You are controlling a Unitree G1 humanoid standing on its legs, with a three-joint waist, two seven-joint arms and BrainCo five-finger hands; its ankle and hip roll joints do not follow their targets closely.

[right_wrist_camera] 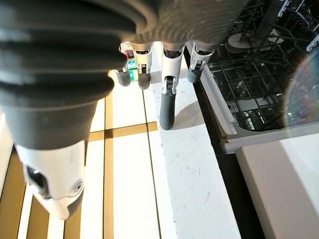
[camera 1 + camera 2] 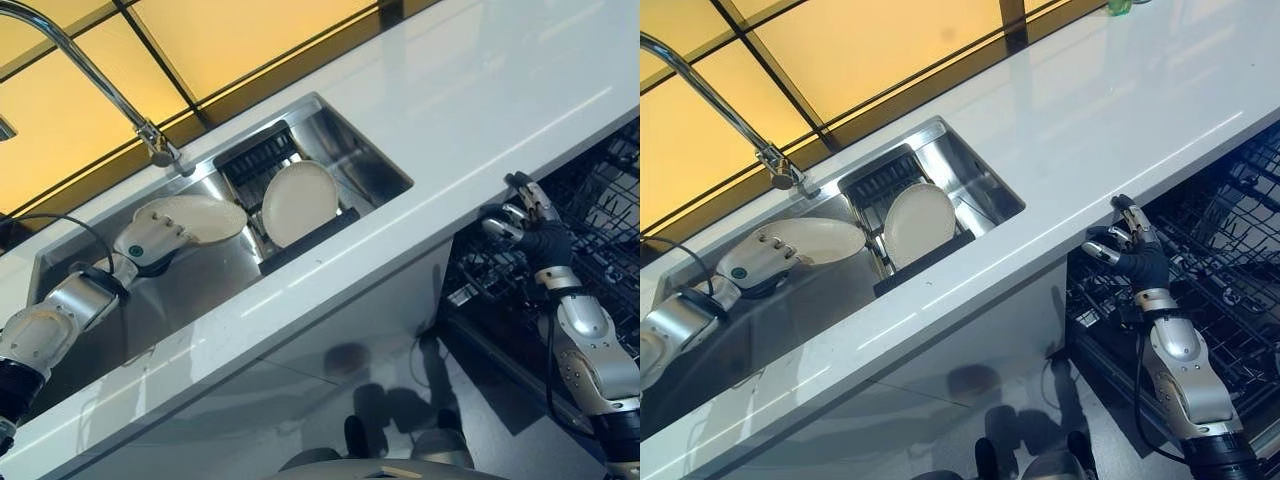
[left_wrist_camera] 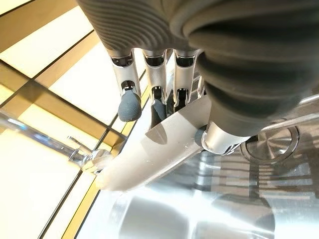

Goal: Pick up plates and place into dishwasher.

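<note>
Down at the left of the frame, inside the steel sink, the left hand has its fingers and thumb pinched on the rim of a white plate; its wrist view shows the fingers over one face and the thumb under the other. A second plate stands on edge in the dark drying rack just beside it, near the middle of the frame, below the tap. Over at the right, the right hand hangs empty with relaxed fingers by the front edge of the white table, above the open dishwasher. I'd judge this the pick-up step. Next, the held plate must be lifted clear of the sink wall and carried across the table to the dishwasher's basket without slipping from that thin grip.
</note>
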